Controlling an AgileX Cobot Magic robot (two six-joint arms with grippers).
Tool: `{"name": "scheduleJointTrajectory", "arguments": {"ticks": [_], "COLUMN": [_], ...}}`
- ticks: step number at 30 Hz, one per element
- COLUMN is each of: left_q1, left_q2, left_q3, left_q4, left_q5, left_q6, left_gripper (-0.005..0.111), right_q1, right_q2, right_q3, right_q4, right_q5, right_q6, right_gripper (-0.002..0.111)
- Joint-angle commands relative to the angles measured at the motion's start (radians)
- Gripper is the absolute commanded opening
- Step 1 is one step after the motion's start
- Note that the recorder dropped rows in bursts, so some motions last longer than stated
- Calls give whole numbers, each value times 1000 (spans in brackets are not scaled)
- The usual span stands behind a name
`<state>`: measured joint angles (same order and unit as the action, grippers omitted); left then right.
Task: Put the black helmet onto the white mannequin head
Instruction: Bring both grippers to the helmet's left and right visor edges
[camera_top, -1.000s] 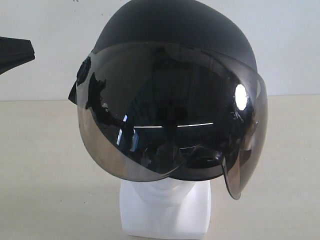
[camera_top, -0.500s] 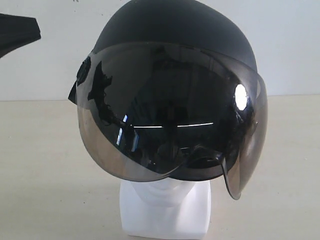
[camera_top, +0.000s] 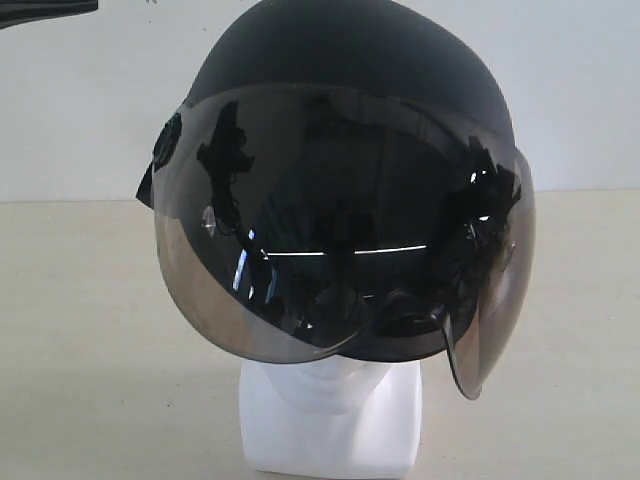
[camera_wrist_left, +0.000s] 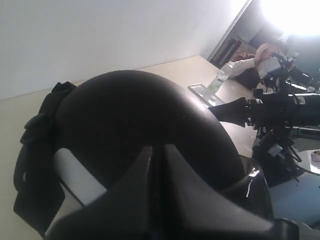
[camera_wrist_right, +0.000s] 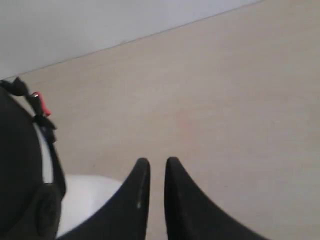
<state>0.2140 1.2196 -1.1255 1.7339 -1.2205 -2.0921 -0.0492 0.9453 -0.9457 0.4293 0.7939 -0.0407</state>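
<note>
The black helmet (camera_top: 340, 60) sits over the white mannequin head, its smoky visor (camera_top: 330, 230) down over the face. Only the head's neck and square base (camera_top: 330, 425) show below it. My left gripper (camera_wrist_left: 158, 150) is shut and empty, hovering high to the left of the helmet and apart from it. In the exterior view only a black sliver of the left arm (camera_top: 45, 7) shows at the top left corner. My right gripper (camera_wrist_right: 157, 162) is shut on nothing above the table, beside the white base (camera_wrist_right: 90, 195) and the helmet's edge (camera_wrist_right: 17, 165).
The beige table (camera_top: 80, 330) runs around the base, with a white wall behind. In the left wrist view, a black arm and camera rig (camera_wrist_left: 285, 107) stand past the helmet, with a plastic bottle (camera_wrist_left: 218, 80) and a person further back.
The black arm piece at the exterior view's upper left has risen almost out of frame. Reflections in the visor shifted. Helmet and head have not moved.
</note>
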Motion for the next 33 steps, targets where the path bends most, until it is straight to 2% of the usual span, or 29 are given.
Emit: {"name": "scheduleJointTrajectory", "arguments": {"ticks": [1, 5, 9, 15, 27, 33], "left_q1": [-6, -22, -57, -98, -107, -144], "left_q2": [-4, -2, -2, 18, 46, 66], "left_q3": [3, 7, 7, 7, 37, 85], "left_q4": [11, 11, 11, 11, 11, 11], "left_q5": [-1, -1, -1, -1, -1, -1], "left_q6": [-9, -9, -9, -9, -9, -9], "left_gripper": [4, 4, 4, 4, 4, 4], "right_q1": [-1, -1, -1, -1, -1, -1], "right_q2": [103, 177, 278, 323, 274, 276], "right_q3": [-10, -10, -8, -8, -16, -16], "right_q4": [292, 384, 417, 620, 709, 709], "right_q5": [4, 20, 67, 119, 85, 48], "right_q6": [-260, -359, -367, -502, -560, -560], "right_gripper": [12, 12, 12, 12, 12, 12]}}
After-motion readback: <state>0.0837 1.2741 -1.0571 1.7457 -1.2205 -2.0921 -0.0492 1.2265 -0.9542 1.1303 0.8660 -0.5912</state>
